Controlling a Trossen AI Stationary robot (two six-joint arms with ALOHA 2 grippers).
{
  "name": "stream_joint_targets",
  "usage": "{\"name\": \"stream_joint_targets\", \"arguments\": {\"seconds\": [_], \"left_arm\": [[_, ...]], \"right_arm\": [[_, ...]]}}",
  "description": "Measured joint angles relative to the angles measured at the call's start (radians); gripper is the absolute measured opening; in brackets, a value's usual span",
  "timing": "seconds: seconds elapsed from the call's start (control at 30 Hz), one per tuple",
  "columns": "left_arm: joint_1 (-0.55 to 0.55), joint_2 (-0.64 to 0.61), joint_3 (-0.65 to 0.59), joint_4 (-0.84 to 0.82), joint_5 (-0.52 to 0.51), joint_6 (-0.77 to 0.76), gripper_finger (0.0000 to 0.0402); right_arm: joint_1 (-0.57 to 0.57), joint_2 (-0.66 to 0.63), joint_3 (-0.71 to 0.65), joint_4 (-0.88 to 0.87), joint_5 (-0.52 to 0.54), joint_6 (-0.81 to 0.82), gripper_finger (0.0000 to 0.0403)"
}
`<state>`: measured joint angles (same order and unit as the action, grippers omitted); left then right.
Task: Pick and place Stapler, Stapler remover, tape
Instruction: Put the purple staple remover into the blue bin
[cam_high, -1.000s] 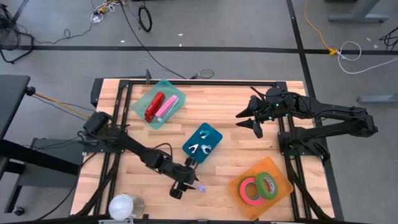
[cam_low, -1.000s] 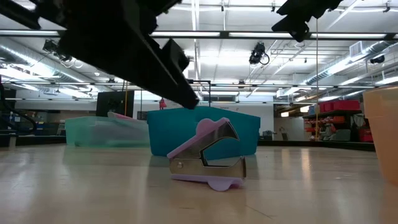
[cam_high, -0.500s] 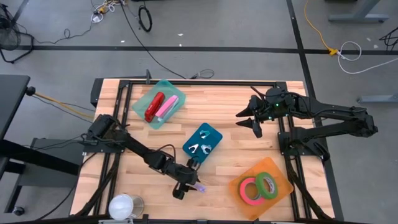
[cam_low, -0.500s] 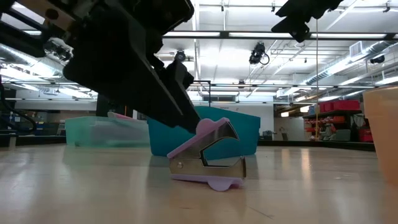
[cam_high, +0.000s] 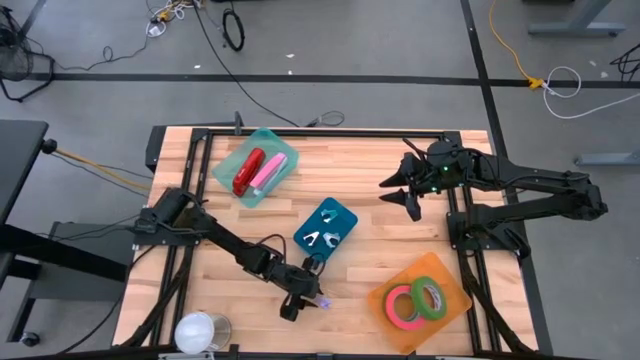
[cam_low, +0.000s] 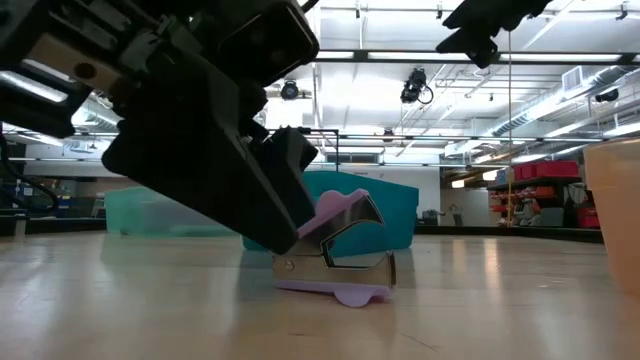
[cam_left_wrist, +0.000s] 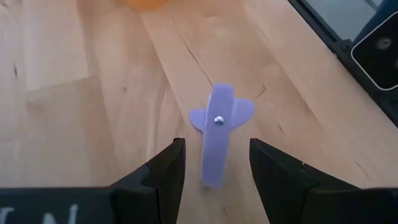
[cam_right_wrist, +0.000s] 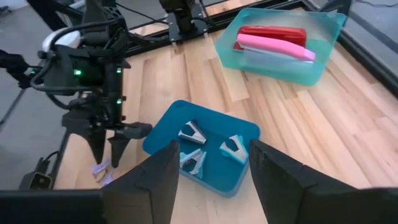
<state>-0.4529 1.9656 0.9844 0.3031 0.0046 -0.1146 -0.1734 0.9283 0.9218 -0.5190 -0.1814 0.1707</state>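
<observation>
Left wrist view: lilac staple remover (cam_left_wrist: 217, 134) flat on bare wood table (cam_left_wrist: 93, 93), between spread fingers of left gripper (cam_left_wrist: 214, 163), not gripped. Just beside blue tray (cam_high: 326, 229). Right gripper (cam_high: 405, 193) aloft, well apart, jaws parted, empty.

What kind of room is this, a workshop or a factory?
Probably a robotics lab in a large open hall. Two robot arms are bolted to a wooden table, loose cables run over the grey floor, and exposed ceiling lights and ducts show behind.
</observation>
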Motion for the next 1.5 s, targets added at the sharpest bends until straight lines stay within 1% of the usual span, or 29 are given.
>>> {"name": "stream_joint_targets", "arguments": {"seconds": [0.17, 0.33, 0.7, 0.9, 1.33, 1.5], "left_arm": [[0.004, 0.0, 0.0, -0.003, -0.002, -0.004, 0.0181], [0.005, 0.0, 0.0, -0.002, -0.003, -0.004, 0.0175], [0.005, 0.0, 0.0, -0.002, -0.003, -0.005, 0.0093], [0.005, 0.0, 0.0, -0.002, -0.003, -0.005, 0.0065], [0.005, -0.011, -0.001, 0.007, -0.003, -0.005, 0.0058], [0.009, -0.016, 0.057, -0.021, 0.008, -0.001, 0.0058]], "right_arm": [[0.0, 0.0, 0.0, -0.001, 0.031, -0.003, 0.0192], [0.0, 0.0, 0.0, 0.0, 0.035, -0.002, 0.0192], [0.0, 0.0, 0.0, 0.0, 0.035, 0.002, 0.0192], [0.0, 0.0, 0.0, 0.0, 0.035, 0.005, 0.0192], [0.0, 0.0, 0.0, 0.0, 0.035, 0.005, 0.0192], [0.0, 0.0, 0.0, 0.002, 0.035, 0.005, 0.0192]]}}
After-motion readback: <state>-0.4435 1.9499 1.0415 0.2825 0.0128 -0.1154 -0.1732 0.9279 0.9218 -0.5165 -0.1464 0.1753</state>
